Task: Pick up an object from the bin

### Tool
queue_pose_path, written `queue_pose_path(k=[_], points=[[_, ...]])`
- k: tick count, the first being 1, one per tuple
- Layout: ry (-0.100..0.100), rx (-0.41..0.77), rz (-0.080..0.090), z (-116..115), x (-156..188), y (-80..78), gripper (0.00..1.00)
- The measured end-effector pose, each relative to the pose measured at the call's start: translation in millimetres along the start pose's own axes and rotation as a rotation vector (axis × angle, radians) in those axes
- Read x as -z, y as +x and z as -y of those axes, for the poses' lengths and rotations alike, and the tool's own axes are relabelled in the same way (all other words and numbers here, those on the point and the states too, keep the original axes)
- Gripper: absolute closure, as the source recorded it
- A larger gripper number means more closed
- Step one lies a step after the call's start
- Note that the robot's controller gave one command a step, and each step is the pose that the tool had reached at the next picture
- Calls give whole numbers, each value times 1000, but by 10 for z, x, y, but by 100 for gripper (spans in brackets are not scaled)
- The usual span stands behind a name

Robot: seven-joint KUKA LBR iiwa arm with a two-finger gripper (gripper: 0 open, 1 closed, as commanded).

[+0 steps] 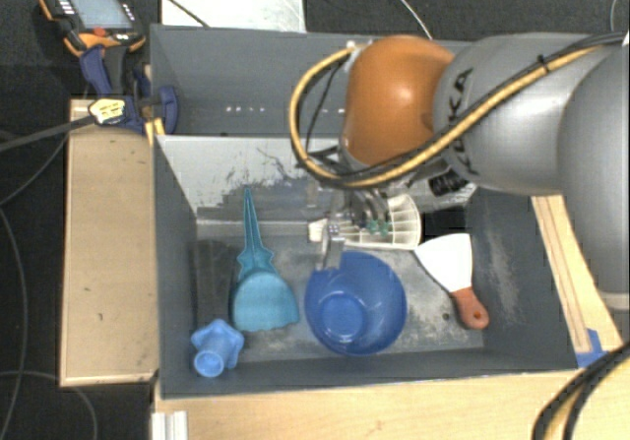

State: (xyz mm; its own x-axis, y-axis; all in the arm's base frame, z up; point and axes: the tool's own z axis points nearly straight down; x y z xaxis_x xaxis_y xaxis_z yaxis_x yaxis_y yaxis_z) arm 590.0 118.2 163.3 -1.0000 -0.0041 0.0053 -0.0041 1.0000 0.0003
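Hovering at rear rim of blue bowl, front-middle of bin: gripper, grip state you cannot tell, wrist blocks view. Bowl probably light, stiff, slick plastic; pinch thin rim wall, not rounded body.

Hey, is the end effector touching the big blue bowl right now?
Cannot tell. In the camera view the end effector overlaps the far rim of the blue bowl, but from above this angle shows neither clear contact nor a gap.

Silver arm, orange cover, looped cables
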Motion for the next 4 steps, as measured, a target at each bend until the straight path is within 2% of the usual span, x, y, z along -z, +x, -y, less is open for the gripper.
queue_pose_path(k=[1, 2, 3, 4], points=[[-1, -4, 8, 6, 48, -19, 0], [1, 33, -6, 463, -843, 507, 0], [-1, 300, 13, 344, -649, 427, 100], [-1, 299, 13, 344, -648, 427, 100]])
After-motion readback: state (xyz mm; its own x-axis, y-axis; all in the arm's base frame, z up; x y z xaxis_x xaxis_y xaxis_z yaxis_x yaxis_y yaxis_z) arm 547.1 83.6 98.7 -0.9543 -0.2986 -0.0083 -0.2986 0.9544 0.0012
